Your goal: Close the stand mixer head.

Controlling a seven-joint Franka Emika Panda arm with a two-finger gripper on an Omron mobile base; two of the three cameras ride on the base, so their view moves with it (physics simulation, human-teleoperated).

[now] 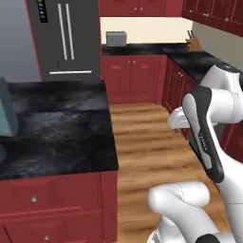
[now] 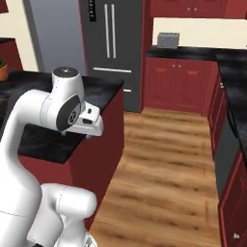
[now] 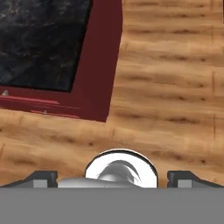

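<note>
No text, label, brand, number or sign can be read anywhere.

1 stand mixer head (image 1: 6,111), teal, cut off at left edge of left base view. 1 fridge (image 1: 64,38), dark, w/ 2 vertical door handles. 1 toaster (image 1: 116,38), grey, on the back table (image 1: 142,49). 1 knife block (image 1: 193,43) on the right-hand table. 1 island table (image 1: 61,128), black top, w/ 2 drawer knobs on its red front. 1 potted plant (image 2: 3,70) at far left of right base view.
</note>
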